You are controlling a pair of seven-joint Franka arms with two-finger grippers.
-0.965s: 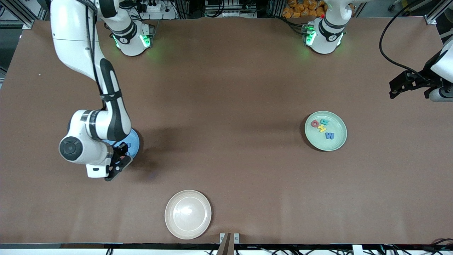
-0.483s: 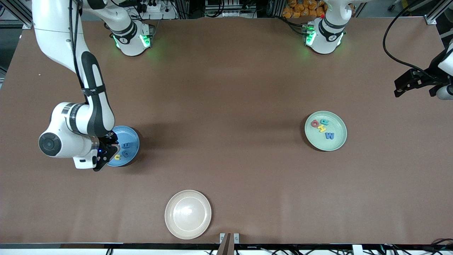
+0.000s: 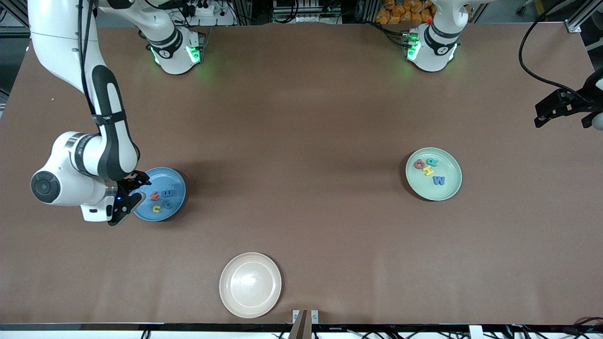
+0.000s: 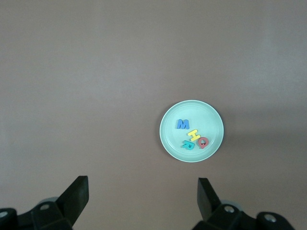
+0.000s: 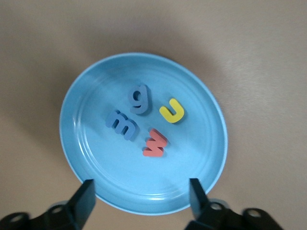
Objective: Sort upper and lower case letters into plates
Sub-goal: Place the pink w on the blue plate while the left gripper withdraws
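Lowest in the front view, a cream plate [image 3: 250,285] sits bare near the bottom edge. At middle left, the right gripper [image 3: 126,197] hangs over the rim of the blue plate [image 3: 175,181]; its wrist view shows the fingers [image 5: 85,197] spread wide, nothing between them. That plate holds the blue m [image 5: 123,123], blue g [image 5: 139,98], yellow u [image 5: 172,110] and red w [image 5: 155,143], lying close together, the m and g not touching. At middle right the green plate [image 3: 450,186] carries the blue W [image 3: 438,180], yellow H [image 3: 428,171], teal R [image 3: 431,162] and red Q [image 3: 418,164]. At the right edge, higher up, the left gripper [image 3: 560,110] waits over bare table, fingers [image 4: 76,195] wide apart and empty. No brands or labels are readable.
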